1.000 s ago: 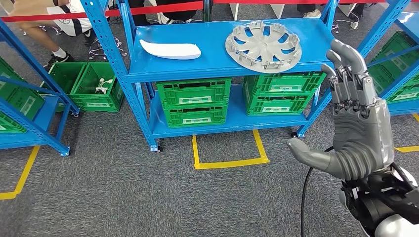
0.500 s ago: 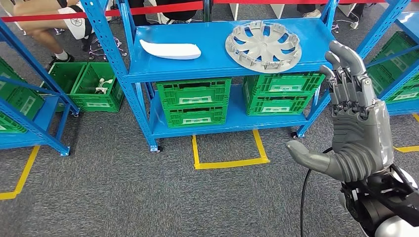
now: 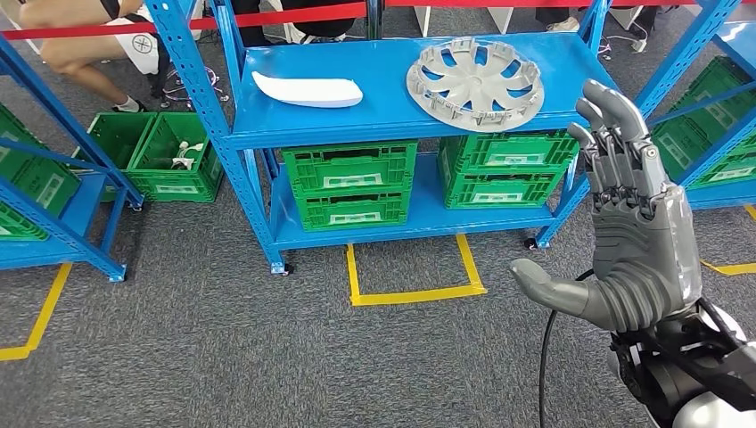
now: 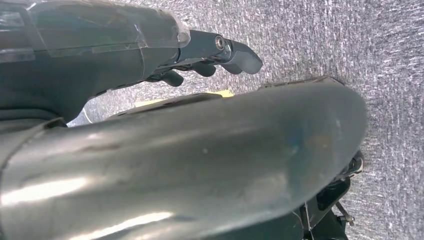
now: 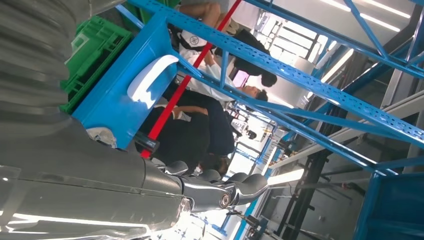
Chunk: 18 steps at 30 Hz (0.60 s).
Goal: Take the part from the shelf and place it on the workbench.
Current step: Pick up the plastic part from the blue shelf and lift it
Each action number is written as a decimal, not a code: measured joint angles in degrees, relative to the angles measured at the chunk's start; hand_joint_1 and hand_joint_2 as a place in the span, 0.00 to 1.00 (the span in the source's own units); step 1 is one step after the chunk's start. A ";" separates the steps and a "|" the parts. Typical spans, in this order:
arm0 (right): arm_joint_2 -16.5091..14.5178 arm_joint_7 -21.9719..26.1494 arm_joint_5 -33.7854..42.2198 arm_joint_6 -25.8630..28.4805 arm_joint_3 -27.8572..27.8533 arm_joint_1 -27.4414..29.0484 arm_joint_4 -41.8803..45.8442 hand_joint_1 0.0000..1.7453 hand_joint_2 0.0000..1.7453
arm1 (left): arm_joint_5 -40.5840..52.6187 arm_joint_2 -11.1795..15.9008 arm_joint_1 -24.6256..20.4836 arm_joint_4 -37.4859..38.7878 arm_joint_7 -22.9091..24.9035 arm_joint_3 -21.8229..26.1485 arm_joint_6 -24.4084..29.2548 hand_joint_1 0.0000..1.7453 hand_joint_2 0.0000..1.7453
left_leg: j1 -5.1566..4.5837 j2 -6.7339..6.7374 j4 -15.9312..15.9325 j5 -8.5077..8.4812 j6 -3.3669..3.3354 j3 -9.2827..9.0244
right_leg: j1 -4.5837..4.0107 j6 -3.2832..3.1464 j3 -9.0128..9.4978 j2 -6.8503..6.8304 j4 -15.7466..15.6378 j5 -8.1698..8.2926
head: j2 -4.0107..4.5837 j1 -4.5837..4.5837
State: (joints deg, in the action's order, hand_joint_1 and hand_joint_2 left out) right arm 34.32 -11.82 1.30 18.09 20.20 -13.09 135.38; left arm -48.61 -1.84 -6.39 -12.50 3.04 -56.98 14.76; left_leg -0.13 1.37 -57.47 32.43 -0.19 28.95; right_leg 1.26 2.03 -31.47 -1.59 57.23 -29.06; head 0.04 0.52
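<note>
On the top board of the blue shelf [image 3: 383,116] lie a white curved part [image 3: 308,90] on the left and a round grey wheel cover [image 3: 475,82] on the right. My right hand [image 3: 633,232] is raised in front of the shelf's right post, palm inward, fingers straight and apart, thumb out, holding nothing. It is short of the wheel cover and to its right. The right wrist view shows the white part [image 5: 147,80] on the shelf board [image 5: 115,105] beyond the fingers [image 5: 220,192]. My left hand [image 4: 220,50] hangs over grey carpet with nothing in it.
Green crates [image 3: 349,185] fill the shelf's lower board. A yellow tape square [image 3: 414,292] marks the carpet before it. More blue racks with green bins [image 3: 160,156] flank both sides. A person [image 3: 80,45] sits behind red barrier tape [image 3: 294,13] at the back left.
My right hand has drifted slightly left and down, still spread. The person at the back left has shifted. The parts on the shelf have not moved.
</note>
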 joint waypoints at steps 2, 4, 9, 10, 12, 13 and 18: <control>0.00 0.00 -0.01 -0.01 0.01 0.00 0.00 0.00 1.00 | 0.00 0.00 0.00 0.00 0.00 0.00 -0.01 0.00 0.00 | 0.00 0.00 0.00 0.00 0.00 0.00 | 0.00 0.00 0.00 0.00 0.00 0.00 | 0.00 -0.01; 0.00 0.00 -0.04 -0.01 0.02 0.00 0.00 0.00 1.00 | 0.00 0.00 0.00 0.00 -0.03 0.00 -0.04 0.00 0.00 | 0.00 0.00 0.00 0.00 0.00 0.00 | 0.00 0.00 0.00 0.00 0.00 0.00 | 0.00 -0.01; 0.00 0.00 -0.09 -0.01 0.02 -0.01 0.00 0.00 1.00 | -0.02 0.00 0.00 0.00 -0.22 0.00 -0.15 0.00 0.00 | 0.00 0.00 0.00 0.00 0.00 0.01 | 0.00 0.00 0.00 0.00 0.00 0.00 | 0.00 0.00; 0.00 0.00 -0.09 -0.01 0.02 -0.01 0.00 0.00 1.00 | -0.02 0.01 0.00 0.00 -0.26 0.00 -0.16 0.00 0.00 | -0.05 0.00 -0.08 0.03 -0.03 0.02 | 0.03 0.04 0.01 0.00 -0.07 0.04 | 0.00 0.00; -0.01 0.01 -0.09 -0.01 0.02 -0.03 0.00 0.00 1.00 | -0.02 0.04 0.00 0.01 -0.30 0.00 -0.16 0.00 0.00 | -0.20 -0.07 -0.32 0.12 -0.28 0.10 | 0.16 0.31 0.03 -0.03 -0.23 0.17 | 0.00 -0.12; -0.02 0.01 -0.09 -0.01 0.02 -0.04 0.01 0.00 1.00 | -0.02 0.07 0.00 0.01 -0.31 0.00 -0.16 0.00 0.00 | -0.29 -0.11 -0.40 0.15 -0.45 0.14 | 0.23 0.50 0.06 -0.06 -0.38 0.27 | 0.00 -0.23; 0.14 0.13 -0.10 0.00 0.01 0.00 0.07 0.00 1.00 | -0.02 0.04 -0.05 0.02 -0.49 0.00 -0.16 0.00 0.00 | 0.53 -0.07 2.39 -1.31 -1.54 -1.40 | 0.25 1.16 -1.83 0.80 4.36 -2.58 | 0.00 -0.02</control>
State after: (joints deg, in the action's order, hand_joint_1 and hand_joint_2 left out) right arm 34.45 -11.69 1.19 18.09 20.21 -13.09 135.45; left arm -48.63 -1.79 -6.45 -12.48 2.55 -56.98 14.60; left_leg 0.40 1.30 -55.08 31.12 -1.73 27.55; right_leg 1.51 3.18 -33.29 -0.79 61.58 -31.64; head 0.04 0.50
